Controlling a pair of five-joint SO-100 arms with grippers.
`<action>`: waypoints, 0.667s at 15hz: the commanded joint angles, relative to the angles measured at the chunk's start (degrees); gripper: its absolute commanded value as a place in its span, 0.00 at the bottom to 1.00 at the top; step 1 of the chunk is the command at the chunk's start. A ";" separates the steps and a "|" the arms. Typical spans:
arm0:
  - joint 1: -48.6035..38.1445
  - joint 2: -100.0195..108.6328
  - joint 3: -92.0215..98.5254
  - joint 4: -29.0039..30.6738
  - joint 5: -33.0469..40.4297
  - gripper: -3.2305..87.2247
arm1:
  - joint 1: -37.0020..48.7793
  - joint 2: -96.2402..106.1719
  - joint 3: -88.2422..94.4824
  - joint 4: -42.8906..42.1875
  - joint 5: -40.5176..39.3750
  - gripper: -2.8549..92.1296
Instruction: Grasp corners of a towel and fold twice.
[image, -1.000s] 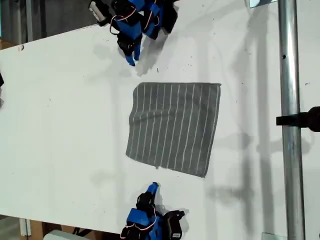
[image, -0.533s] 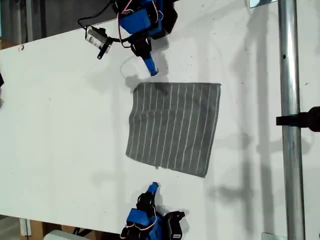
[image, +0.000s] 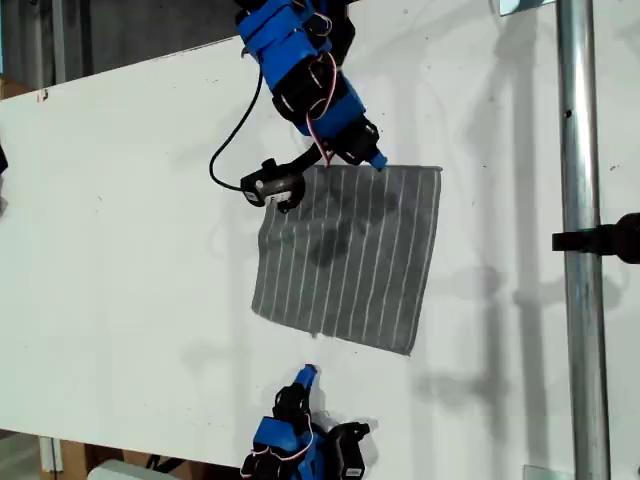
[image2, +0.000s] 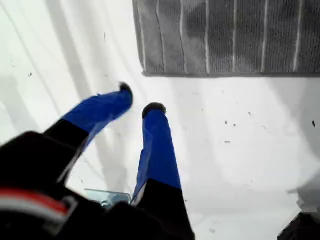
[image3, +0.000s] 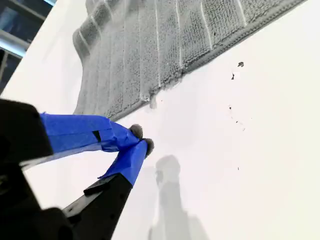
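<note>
The grey towel (image: 350, 250) with thin white stripes lies flat on the white table (image: 120, 250). My first gripper (image: 376, 160) hovers at its top edge in the exterior view, and its arm casts a shadow on the cloth. In the first wrist view this gripper (image2: 139, 100) is open by a narrow gap above bare table, with the towel (image2: 225, 35) edge and one corner (image2: 142, 70) just ahead. My second gripper (image: 309, 373) rests below the towel's bottom edge in the exterior view. In the second wrist view it (image3: 141, 138) is shut and empty, a short way from the towel (image3: 150, 45).
A metal pole (image: 575, 250) with a black clamp (image: 605, 238) runs down the exterior view's right. A black wrist camera (image: 268, 185) on a cable hangs beside the first arm. The table's edge runs along the exterior view's top left.
My first arm has swung out from the table's top edge in the exterior view, toward that view's right, and now reaches over the towel's top edge. The second arm has stayed still.
</note>
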 joint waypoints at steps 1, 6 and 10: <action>-0.09 0.18 0.35 0.26 0.44 0.00 | -2.11 0.44 -5.63 3.34 1.58 0.44; -0.09 0.18 0.35 0.26 -0.18 0.00 | -2.02 -7.73 -5.36 9.58 3.69 0.45; -0.18 0.18 0.35 0.26 -0.62 0.00 | -3.52 -17.75 -7.91 3.78 6.15 0.44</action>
